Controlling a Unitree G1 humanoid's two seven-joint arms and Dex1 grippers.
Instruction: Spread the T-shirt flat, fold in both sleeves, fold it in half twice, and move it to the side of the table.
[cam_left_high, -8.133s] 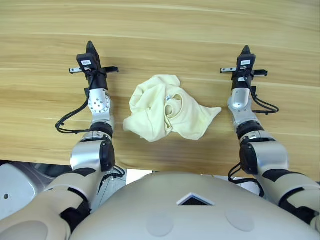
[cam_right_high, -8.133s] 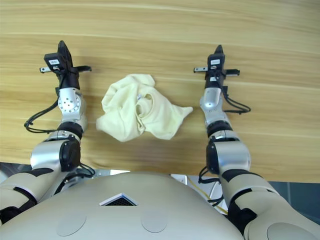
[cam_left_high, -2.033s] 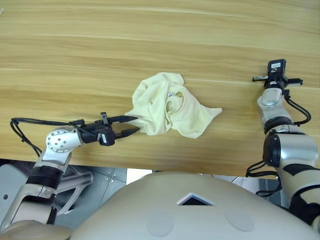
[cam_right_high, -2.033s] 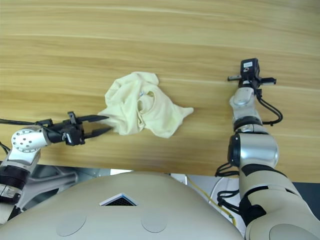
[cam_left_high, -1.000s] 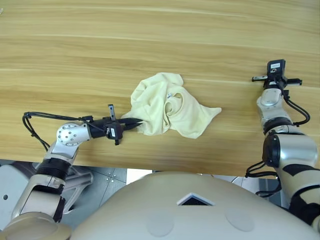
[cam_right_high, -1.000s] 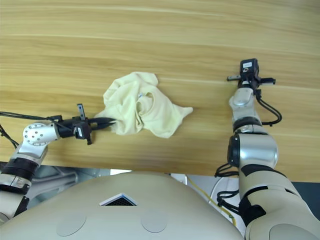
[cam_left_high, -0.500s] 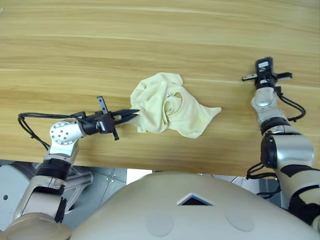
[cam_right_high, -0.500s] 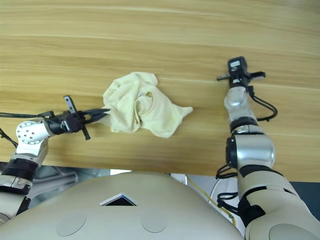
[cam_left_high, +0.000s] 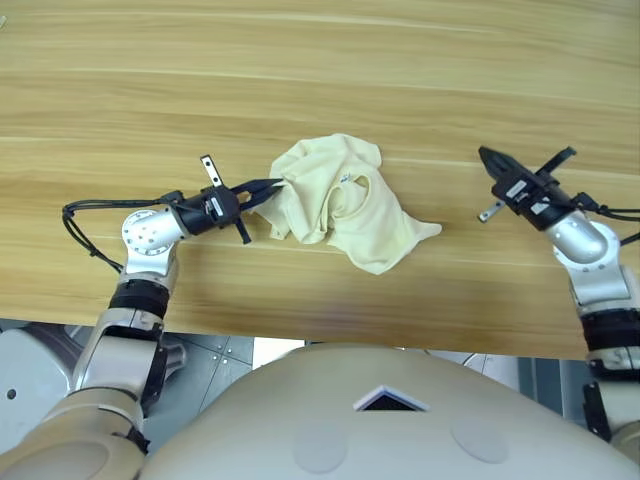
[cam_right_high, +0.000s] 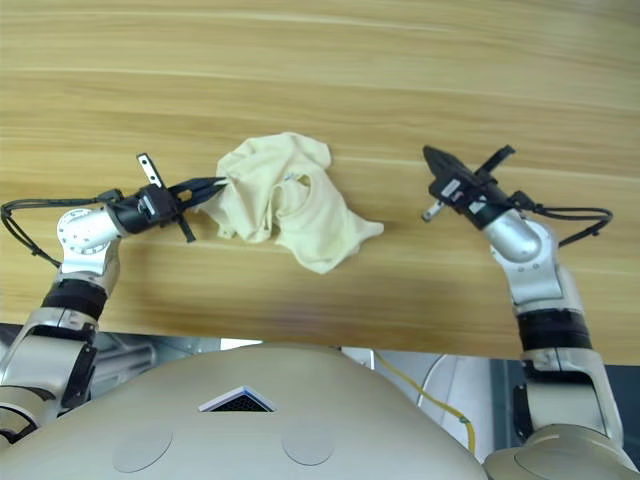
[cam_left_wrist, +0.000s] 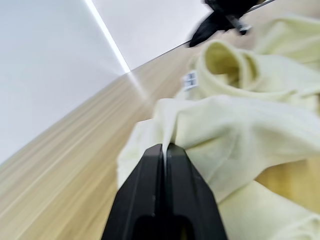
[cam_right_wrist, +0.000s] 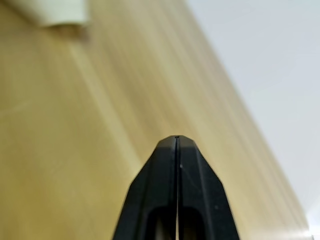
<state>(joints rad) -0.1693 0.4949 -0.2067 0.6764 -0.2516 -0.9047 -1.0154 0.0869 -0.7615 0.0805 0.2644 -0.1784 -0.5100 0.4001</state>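
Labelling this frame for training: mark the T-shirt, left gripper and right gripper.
T-shirt (cam_left_high: 350, 212): left eye view, cloth's middle.
left gripper (cam_left_high: 277, 185): left eye view, tips pinching cloth.
right gripper (cam_left_high: 485, 154): left eye view, shut tips.

Wide table (cam_left_high: 320, 60) around crumpled T-shirt (cam_left_high: 345, 205)

Light wooden table (cam_left_high: 320, 60), pale yellow T-shirt (cam_left_high: 345, 200) on it — crumpled, mid-table

T-shirt (cam_left_high: 335, 205): on the table (cam_left_high: 320, 60), toward its near edge, between the two grippers.
Left gripper (cam_left_high: 277, 185): at the T-shirt's left edge, pinching a fold of it.
Right gripper (cam_left_high: 484, 154): right of the T-shirt, apart from it, over the table.
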